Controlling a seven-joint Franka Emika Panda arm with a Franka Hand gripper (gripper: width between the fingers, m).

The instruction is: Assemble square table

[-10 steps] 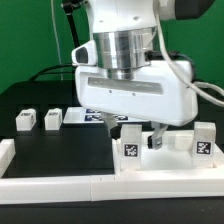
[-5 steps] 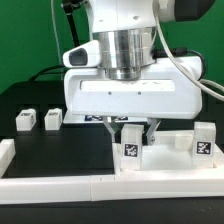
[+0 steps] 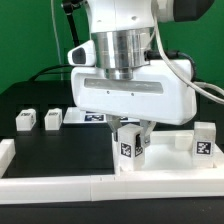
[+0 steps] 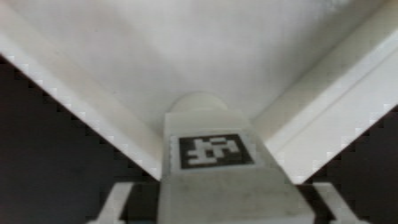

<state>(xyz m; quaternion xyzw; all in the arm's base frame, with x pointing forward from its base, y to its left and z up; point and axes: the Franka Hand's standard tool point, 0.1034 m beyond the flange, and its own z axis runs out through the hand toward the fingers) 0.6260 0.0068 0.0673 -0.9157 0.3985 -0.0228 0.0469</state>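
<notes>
A white leg block sits between the fingers of the tool, which press against its two sides. Its black-white tag faces the camera. Beyond it spreads the white square slab, with dark tabletop on either side.

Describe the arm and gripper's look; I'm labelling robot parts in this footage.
The arm is glossy white, ending in a ribbed silver-grey cylinder. Below sits the gripper: a wide white rounded box with a pale grey recessed band across its front and short light grey jaws. A pale cable loops on the exterior view's right.
</notes>
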